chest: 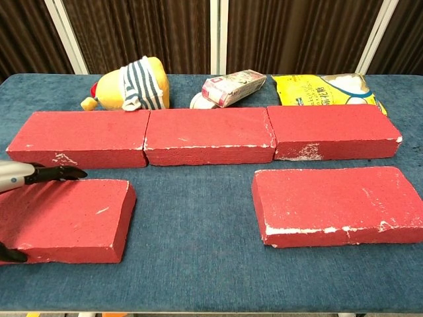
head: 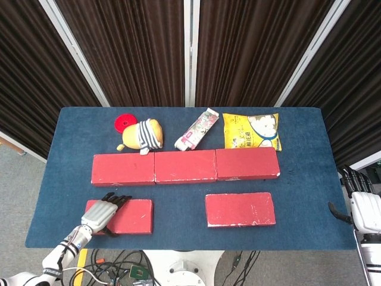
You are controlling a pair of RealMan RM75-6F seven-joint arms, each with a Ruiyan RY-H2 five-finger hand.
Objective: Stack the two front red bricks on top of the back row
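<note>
Three red bricks form the back row: left (head: 123, 169), middle (head: 185, 166), right (head: 247, 163). The front left red brick (head: 132, 215) (chest: 73, 214) lies near the table's front edge. My left hand (head: 102, 214) lies over its left end, fingers (chest: 56, 173) across the far edge and the thumb at the near edge, gripping it. The front right red brick (head: 240, 209) (chest: 337, 201) lies flat and untouched. My right hand (head: 363, 207) hangs off the table's right side, fingers apart, holding nothing.
Behind the back row lie a striped plush toy (head: 143, 134), a red disc (head: 124, 123), a pink packet (head: 197, 128) and a yellow snack bag (head: 251, 131). Blue cloth covers the table (head: 178, 190). Cables lie on the floor in front.
</note>
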